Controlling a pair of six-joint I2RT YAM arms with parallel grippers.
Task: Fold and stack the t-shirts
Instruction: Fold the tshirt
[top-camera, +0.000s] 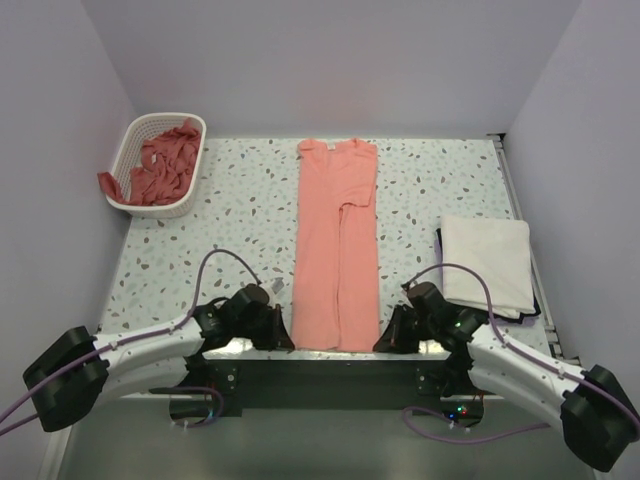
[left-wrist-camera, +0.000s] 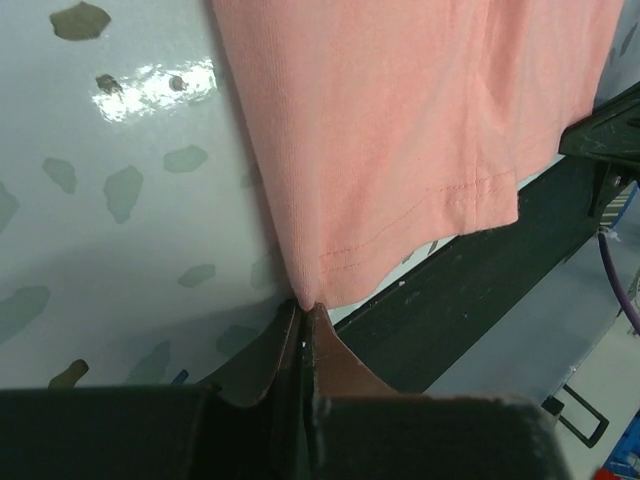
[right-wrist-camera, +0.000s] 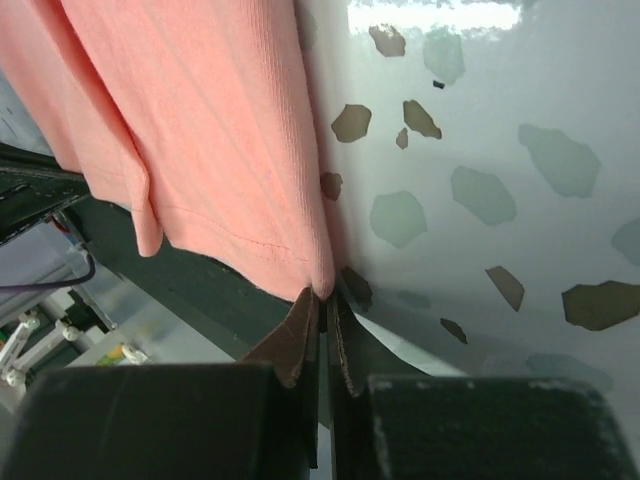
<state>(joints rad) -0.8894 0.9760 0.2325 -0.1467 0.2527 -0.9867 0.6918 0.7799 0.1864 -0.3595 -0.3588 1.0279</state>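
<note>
Left hand (left-wrist-camera: 305, 308) is clamped on the near left hem corner of the pink t-shirt (top-camera: 337, 250). On my left wrist feed its two fingers are pressed together with only the tip of the cloth between them. Right hand (right-wrist-camera: 322, 296) has the near right hem corner in the same way: jaws narrow, the corner nipped between the brown pads (right-wrist-camera: 296, 345).

From the overhead camera I see that shirt lying flat down the middle of the speckled tabletop (top-camera: 230, 225). It is folded lengthwise into a long narrow strip, with the neck end at the far side and the hem at the near edge, between my two hands. A line where the folded sides meet runs from about mid-length down to the hem. On both wrist feeds the hem stitching shows, and part of the hem reaches past the tabletop's near edge, over the dark frame below.

I see a white t-shirt (top-camera: 487, 262) lying as a folded rectangle on the right side of the tabletop, well apart from the pink strip and just beyond my right arm.

At the far left corner stands a white lattice basket (top-camera: 150, 208) holding a crumpled heap of darker pink t-shirts (top-camera: 165, 165), and one piece of that cloth hangs over its left rim.
</note>
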